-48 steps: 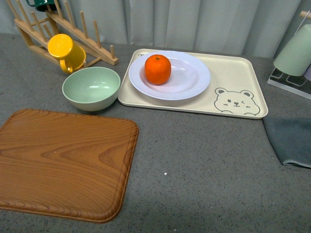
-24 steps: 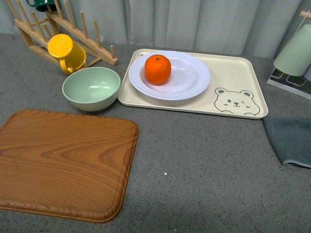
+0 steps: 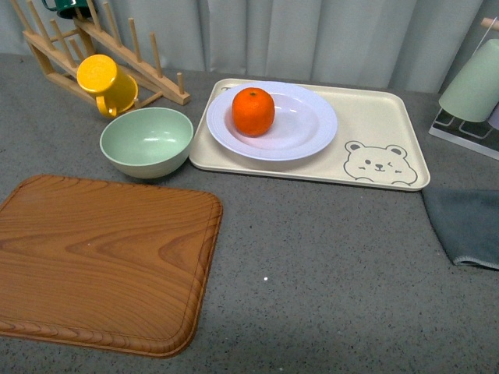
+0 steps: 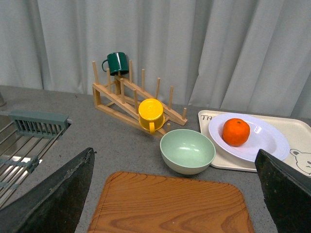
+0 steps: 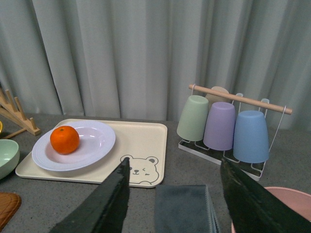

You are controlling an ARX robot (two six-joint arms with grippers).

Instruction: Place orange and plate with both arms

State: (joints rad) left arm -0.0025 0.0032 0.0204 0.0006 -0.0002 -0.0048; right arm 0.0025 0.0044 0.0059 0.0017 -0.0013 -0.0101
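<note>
The orange (image 3: 253, 111) rests on the left part of the white plate (image 3: 315, 132), which stands on the cream bear tray (image 3: 374, 117) at the back of the table. Neither arm shows in the front view. In the left wrist view my left gripper (image 4: 173, 151) is open and holds nothing; it hangs over the near side of the wooden board, well short of the orange (image 4: 236, 132) and plate (image 4: 273, 145). My right gripper (image 5: 175, 161) is open and empty above a grey cloth, with the orange (image 5: 64, 140) and plate (image 5: 99, 144) off to one side.
A pale green bowl (image 3: 146, 140) sits left of the tray, with a yellow mug (image 3: 105, 82) and a wooden peg rack (image 3: 148, 70) behind it. A wooden cutting board (image 3: 101, 261) fills the front left. A grey cloth (image 3: 468, 226) and a cup rack (image 5: 221, 126) stand on the right.
</note>
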